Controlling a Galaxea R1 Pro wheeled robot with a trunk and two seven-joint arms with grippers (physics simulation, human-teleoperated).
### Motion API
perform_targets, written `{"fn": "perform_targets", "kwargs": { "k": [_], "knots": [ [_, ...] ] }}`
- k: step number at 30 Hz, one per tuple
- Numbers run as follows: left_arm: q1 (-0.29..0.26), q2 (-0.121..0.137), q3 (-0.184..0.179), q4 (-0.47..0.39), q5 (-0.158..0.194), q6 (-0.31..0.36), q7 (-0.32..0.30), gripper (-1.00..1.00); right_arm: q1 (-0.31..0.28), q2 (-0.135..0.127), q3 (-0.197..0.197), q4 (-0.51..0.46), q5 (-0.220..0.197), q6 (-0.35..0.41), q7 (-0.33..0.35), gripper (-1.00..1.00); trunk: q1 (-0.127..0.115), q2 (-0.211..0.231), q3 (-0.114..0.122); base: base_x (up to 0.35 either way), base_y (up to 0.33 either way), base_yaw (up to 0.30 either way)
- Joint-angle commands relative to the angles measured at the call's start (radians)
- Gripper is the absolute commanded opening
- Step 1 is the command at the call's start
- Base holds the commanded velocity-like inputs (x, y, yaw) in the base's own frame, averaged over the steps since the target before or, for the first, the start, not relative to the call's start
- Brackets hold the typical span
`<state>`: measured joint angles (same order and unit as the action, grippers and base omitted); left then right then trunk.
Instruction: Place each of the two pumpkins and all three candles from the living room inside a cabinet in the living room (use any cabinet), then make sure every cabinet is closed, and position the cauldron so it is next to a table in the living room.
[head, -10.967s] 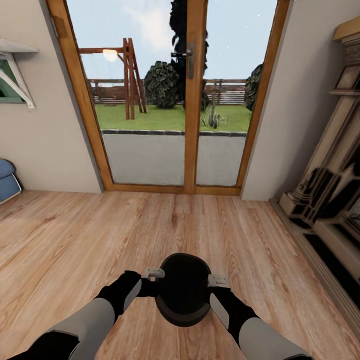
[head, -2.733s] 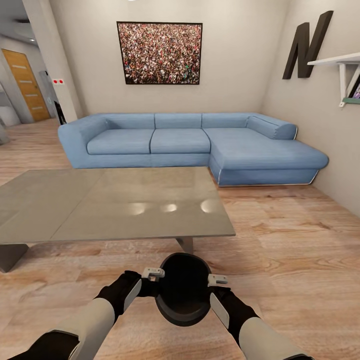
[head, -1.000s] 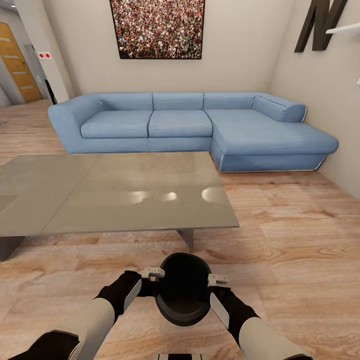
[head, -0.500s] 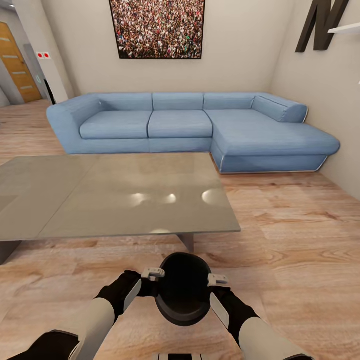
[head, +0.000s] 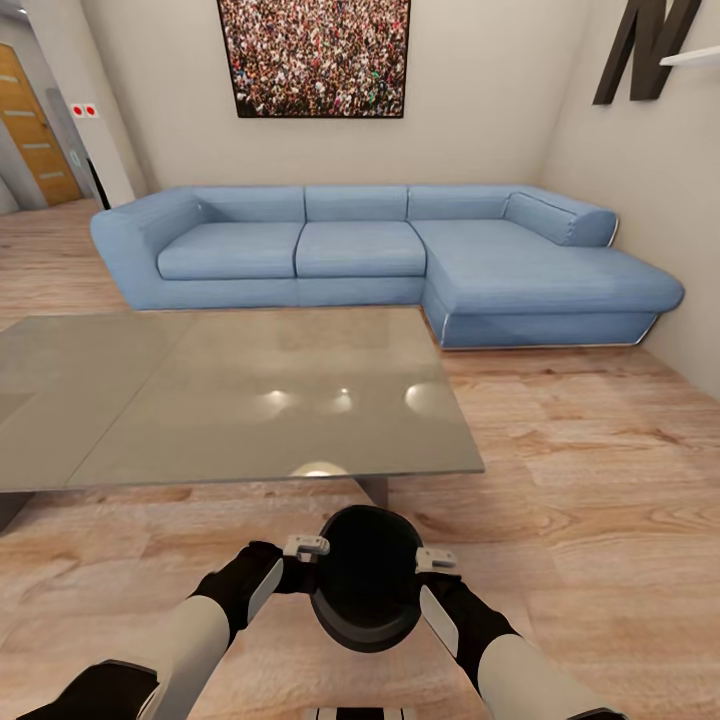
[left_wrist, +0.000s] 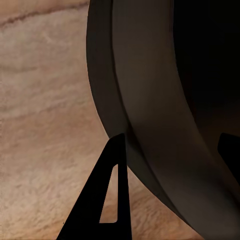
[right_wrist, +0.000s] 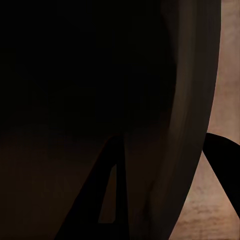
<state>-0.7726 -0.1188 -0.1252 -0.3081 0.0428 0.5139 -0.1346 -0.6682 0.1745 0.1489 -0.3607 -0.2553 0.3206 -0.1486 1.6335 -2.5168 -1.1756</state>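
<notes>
Seen from the head camera, left to right. Left gripper (head: 306, 548) clamped on the left rim of the cauldron (head: 367, 577), one finger (left_wrist: 102, 200) outside the wall and the other inside, as the left wrist view shows. Held up above the wooden floor (head: 590, 480), midway between both arms, just short of the near edge of the table (head: 230, 395) and not touching it. Round, matt black, wide mouth facing up and tipped toward the camera, dark hollow inside; no clear long axis, being round. Thick smooth rim, wall curving under to a rounded belly. Right gripper (head: 436, 560) closed on the opposite rim in the same way, wall pinched between its fingers (right_wrist: 107, 200).

Beyond: grey reflective glass top with light spots, angled grey base beneath. Farther back, blue corner sofa (head: 380, 260) against the wall, crowd picture (head: 313, 57) above it, large dark letter N (head: 645, 50) on the right wall.
</notes>
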Motion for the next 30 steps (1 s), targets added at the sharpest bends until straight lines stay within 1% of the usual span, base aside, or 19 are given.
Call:
{"fn": "perform_targets", "kwargs": {
  "k": [1,13,30],
  "knots": [
    [0.000,0.001,-0.004,0.000,-0.004,0.005,0.000,-1.00,-0.001,0.000,0.018,-0.010,-0.023,0.001,0.006,-1.00,0.000,0.000,-0.001,0.088,0.000,0.000],
    [0.000,0.001,-0.004,0.000,-0.004,0.005,-0.001,-1.00,-0.001,0.000,0.018,-0.010,-0.023,0.001,0.006,-1.00,0.000,0.000,-0.001,0.080,0.000,0.000],
    [0.000,0.001,-0.004,0.000,-0.004,0.005,-0.001,-1.00,-0.001,0.000,0.018,-0.010,-0.023,0.001,0.007,-1.00,0.000,0.000,-0.001,0.006,0.000,0.000]
  ]
}}
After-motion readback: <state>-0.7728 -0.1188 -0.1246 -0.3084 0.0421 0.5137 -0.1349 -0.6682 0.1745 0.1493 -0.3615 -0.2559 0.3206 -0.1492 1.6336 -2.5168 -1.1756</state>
